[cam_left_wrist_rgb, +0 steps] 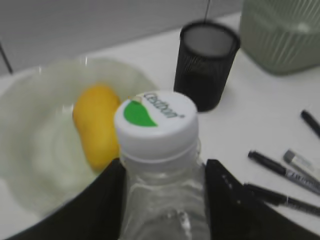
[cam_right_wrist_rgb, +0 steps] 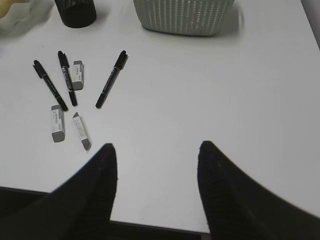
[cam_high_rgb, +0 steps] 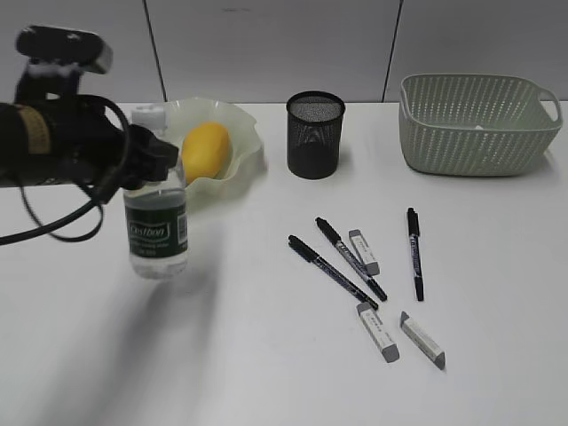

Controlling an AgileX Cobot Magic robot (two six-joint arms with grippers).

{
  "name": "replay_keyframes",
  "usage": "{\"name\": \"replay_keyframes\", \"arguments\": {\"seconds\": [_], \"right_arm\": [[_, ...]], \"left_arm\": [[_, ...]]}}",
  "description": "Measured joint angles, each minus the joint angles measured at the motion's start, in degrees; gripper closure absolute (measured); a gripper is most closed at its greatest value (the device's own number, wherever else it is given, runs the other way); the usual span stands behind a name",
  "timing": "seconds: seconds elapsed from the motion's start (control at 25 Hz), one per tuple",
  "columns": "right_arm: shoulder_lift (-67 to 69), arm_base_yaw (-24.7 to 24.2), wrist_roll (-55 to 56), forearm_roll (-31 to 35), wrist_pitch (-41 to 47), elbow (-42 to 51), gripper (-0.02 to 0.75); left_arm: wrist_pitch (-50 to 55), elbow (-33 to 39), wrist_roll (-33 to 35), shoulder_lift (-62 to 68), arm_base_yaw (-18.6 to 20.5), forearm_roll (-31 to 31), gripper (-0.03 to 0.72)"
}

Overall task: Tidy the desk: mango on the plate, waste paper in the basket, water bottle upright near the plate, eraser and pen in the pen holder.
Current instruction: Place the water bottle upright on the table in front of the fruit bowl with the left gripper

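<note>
My left gripper (cam_left_wrist_rgb: 162,200) is closed on the water bottle (cam_high_rgb: 156,226), fingers (cam_left_wrist_rgb: 227,205) flanking it just below the cap (cam_left_wrist_rgb: 156,120). The bottle is held upright above the desk (cam_high_rgb: 266,355), long axis vertical, cap up, just in front of the plate (cam_high_rgb: 244,124) at far left. The mango (cam_high_rgb: 206,151) lies in the plate, long axis running near to far. The pen holder (cam_high_rgb: 315,133) stands upright right of the plate; the basket (cam_high_rgb: 479,124) sits far right. Three pens (cam_high_rgb: 333,271) and three erasers (cam_high_rgb: 377,331) lie flat on the desk's near middle, the pens' long axes running roughly near to far. My right gripper (cam_right_wrist_rgb: 156,165) hangs empty above bare desk, fingers well apart.
</note>
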Motion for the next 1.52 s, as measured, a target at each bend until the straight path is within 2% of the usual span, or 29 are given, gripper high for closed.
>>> {"name": "replay_keyframes", "arguments": {"seconds": [0.12, 0.32, 0.56, 0.84, 1.04, 1.2, 1.28, 1.36, 1.44, 1.52], "right_arm": [[0.0, 0.0, 0.0, 0.0, 0.0, 0.0, 0.324], [0.0, 0.0, 0.0, 0.0, 0.0, 0.0, 0.323], [0.0, 0.0, 0.0, 0.1, 0.0, 0.0, 0.323], [0.0, 0.0, 0.0, 0.1, 0.0, 0.0, 0.325], [0.0, 0.0, 0.0, 0.1, 0.0, 0.0, 0.325], [-0.1, 0.0, 0.0, 0.1, 0.0, 0.0, 0.325], [-0.1, 0.0, 0.0, 0.1, 0.0, 0.0, 0.325], [-0.2, 0.0, 0.0, 0.1, 0.0, 0.0, 0.325], [-0.2, 0.0, 0.0, 0.1, 0.0, 0.0, 0.325], [-0.2, 0.0, 0.0, 0.1, 0.0, 0.0, 0.325]], "left_arm": [[-14.0, 5.0, 4.3, 0.7, 4.5, 0.3, 0.333], [-21.7, 6.3, 11.8, 7.4, 10.0, -0.2, 0.333], [-33.8, 6.3, 14.4, 15.1, 10.4, -0.4, 0.333], [-35.9, 6.3, 14.6, 16.4, 10.4, 0.2, 0.329], [-36.0, 6.3, 14.6, 15.3, 10.4, 0.4, 0.235], [-37.4, 6.3, 14.6, 9.1, 10.4, 0.3, 0.171], [-35.7, 6.3, 14.4, 4.6, 10.4, 0.3, 0.127], [-29.9, 6.2, 11.8, -1.2, 10.4, 0.1, 0.115], [-16.5, 5.3, 8.2, -8.7, 10.4, -1.0, 0.147], [0.2, 3.4, 6.8, -17.7, 10.4, -1.8, 0.214]]}}
